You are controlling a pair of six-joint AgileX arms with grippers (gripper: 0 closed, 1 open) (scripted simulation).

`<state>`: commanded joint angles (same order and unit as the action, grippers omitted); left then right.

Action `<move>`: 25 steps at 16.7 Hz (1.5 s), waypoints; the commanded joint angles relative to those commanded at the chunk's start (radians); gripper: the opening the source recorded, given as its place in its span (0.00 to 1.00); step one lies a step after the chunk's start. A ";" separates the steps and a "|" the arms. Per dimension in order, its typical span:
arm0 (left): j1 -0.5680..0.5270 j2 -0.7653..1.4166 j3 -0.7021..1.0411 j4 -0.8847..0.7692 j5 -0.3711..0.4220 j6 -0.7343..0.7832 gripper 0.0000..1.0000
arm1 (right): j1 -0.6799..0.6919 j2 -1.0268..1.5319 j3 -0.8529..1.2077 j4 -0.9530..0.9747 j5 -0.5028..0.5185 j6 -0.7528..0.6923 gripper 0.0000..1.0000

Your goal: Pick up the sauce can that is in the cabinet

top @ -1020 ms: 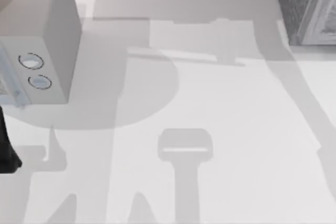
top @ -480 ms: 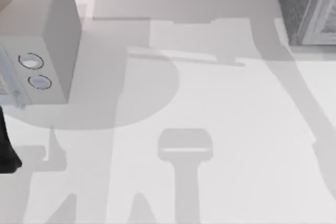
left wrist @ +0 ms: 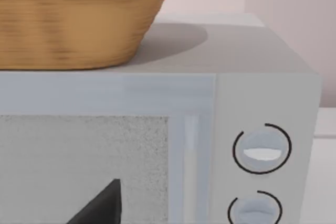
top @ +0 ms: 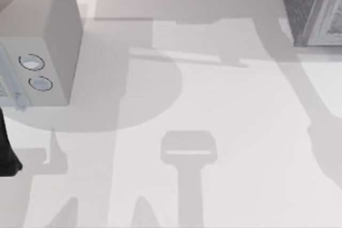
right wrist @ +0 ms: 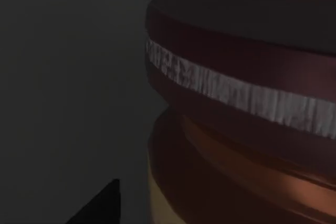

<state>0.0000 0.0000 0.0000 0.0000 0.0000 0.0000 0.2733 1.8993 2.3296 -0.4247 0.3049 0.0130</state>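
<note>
The sauce can looms very close in the right wrist view, with a dark red rim band, a pale scuffed stripe and a tan-orange side lower down. It stands in dim, dark grey surroundings. A dark tip of my right gripper shows beside the can, apart from it. The cabinet, dark grey and speckled with a lighter framed front, stands at the table's far right corner in the top view. My left arm is parked at the table's left edge.
A smooth pale grey box with two round dials stands at the far left; the left wrist view faces its front. A wicker basket sits on top of it. Arm shadows lie across the white table.
The shadow at the table's right edge has spread leftward and toward the back. The left arm and both boxes have stayed put.
</note>
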 joint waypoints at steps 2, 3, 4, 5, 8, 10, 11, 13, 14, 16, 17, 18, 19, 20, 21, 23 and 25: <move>0.000 0.000 0.000 0.000 0.000 0.000 1.00 | -0.001 0.006 0.007 -0.002 -0.001 0.000 1.00; 0.000 0.000 0.000 0.000 0.000 0.000 1.00 | -0.001 0.006 0.007 -0.002 -0.001 0.000 1.00; 0.000 0.000 0.000 0.000 0.000 0.000 1.00 | -0.001 0.006 0.007 -0.002 -0.001 0.000 1.00; 0.000 0.000 0.000 0.000 0.000 0.000 1.00 | -0.001 0.006 0.007 -0.002 -0.001 0.000 0.92; 0.000 0.000 0.000 0.000 0.000 0.000 1.00 | -0.001 0.006 0.007 -0.002 -0.001 0.000 0.70; 0.000 0.000 0.000 0.000 0.000 0.000 1.00 | -0.001 0.006 0.007 -0.002 -0.001 0.000 0.55; 0.000 0.000 0.000 0.000 0.000 0.000 1.00 | -0.001 0.006 0.007 -0.002 -0.001 0.000 0.47; 0.000 0.000 0.000 0.000 0.000 0.000 1.00 | -0.001 0.006 0.007 -0.002 -0.001 0.000 0.32; 0.000 0.000 0.000 0.000 0.000 0.000 1.00 | -0.001 0.006 0.007 -0.002 -0.001 0.000 0.25; 0.000 0.000 0.000 0.000 0.000 0.000 1.00 | -0.001 0.006 0.007 -0.002 -0.001 0.000 0.10; 0.000 0.000 0.000 0.000 0.000 0.000 1.00 | -0.001 0.006 0.007 -0.002 -0.001 0.000 0.02; 0.000 0.000 0.000 0.000 0.000 0.000 1.00 | -0.001 0.006 0.007 -0.002 -0.001 0.000 0.00; 0.000 0.000 0.000 0.000 0.000 0.000 1.00 | -0.001 0.006 0.007 -0.002 -0.001 0.000 0.00; 0.000 0.000 0.000 0.000 0.000 0.000 1.00 | -0.001 0.006 0.007 -0.002 -0.001 0.000 0.00; 0.000 0.000 0.000 0.000 0.000 0.000 1.00 | -0.001 0.006 0.007 -0.002 -0.001 0.000 0.00; 0.000 0.000 0.000 0.000 0.000 0.000 1.00 | -0.001 0.006 0.007 -0.002 -0.001 0.000 0.00; 0.000 0.000 0.000 0.000 0.000 0.000 1.00 | -0.001 0.006 0.007 -0.002 -0.001 0.000 0.00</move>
<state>0.0000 0.0000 0.0000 0.0000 0.0000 0.0000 0.2722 1.9051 2.3367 -0.4262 0.3040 0.0130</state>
